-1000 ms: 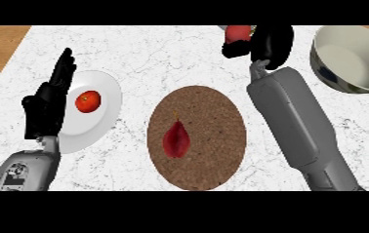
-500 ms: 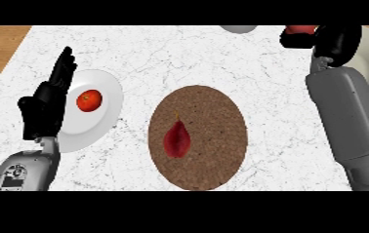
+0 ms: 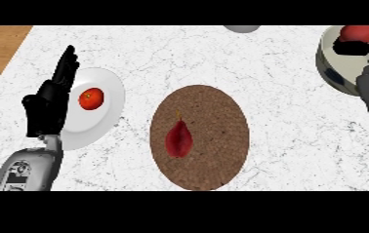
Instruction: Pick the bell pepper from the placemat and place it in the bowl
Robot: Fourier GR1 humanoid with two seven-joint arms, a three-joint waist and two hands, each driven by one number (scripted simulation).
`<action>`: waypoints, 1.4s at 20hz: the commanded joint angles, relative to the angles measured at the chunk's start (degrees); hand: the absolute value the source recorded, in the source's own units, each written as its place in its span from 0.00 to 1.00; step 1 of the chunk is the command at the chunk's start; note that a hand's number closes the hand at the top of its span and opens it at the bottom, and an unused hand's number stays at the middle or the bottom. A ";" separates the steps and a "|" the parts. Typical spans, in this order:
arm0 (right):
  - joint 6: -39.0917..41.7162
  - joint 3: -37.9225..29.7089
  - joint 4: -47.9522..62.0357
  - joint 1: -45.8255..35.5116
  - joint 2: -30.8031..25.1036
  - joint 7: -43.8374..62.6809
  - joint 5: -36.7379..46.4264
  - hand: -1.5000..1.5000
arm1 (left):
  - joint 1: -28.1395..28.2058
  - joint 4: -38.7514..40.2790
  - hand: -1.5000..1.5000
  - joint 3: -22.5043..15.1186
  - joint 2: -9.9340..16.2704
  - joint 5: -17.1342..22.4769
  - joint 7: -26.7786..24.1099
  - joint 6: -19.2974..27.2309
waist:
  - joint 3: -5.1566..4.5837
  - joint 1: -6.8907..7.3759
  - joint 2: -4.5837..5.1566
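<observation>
A red bell pepper (image 3: 356, 32) shows at the top right, inside the rim of the metal bowl (image 3: 333, 68). My right hand (image 3: 352, 47) is curled round its lower side; only dark fingers and a bit of forearm show at the right edge. A round brown placemat (image 3: 209, 105) lies in the middle with a dark red, pointed vegetable (image 3: 178, 138) on it. At the left edge my left hand (image 3: 48, 108) rests open, fingers up, beside a white plate.
The white plate (image 3: 101, 125) at the left carries a tomato (image 3: 91, 98). A small grey object (image 3: 241, 28) sits at the counter's far edge. A strip of wood (image 3: 10, 39) shows at the top left corner. White marble counter surrounds the placemat.
My right hand has carried the red pepper rightwards from the back middle of the counter to the bowl, and its forearm has mostly left the view. The left hand has stayed still.
</observation>
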 commanded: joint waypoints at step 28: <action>9.36 -27.80 26.38 -0.69 -12.22 -41.81 -24.47 0.00 | -3.18 1.17 0.50 -0.99 -2.24 -1.79 0.95 0.47 | 0.33 1.45 0.82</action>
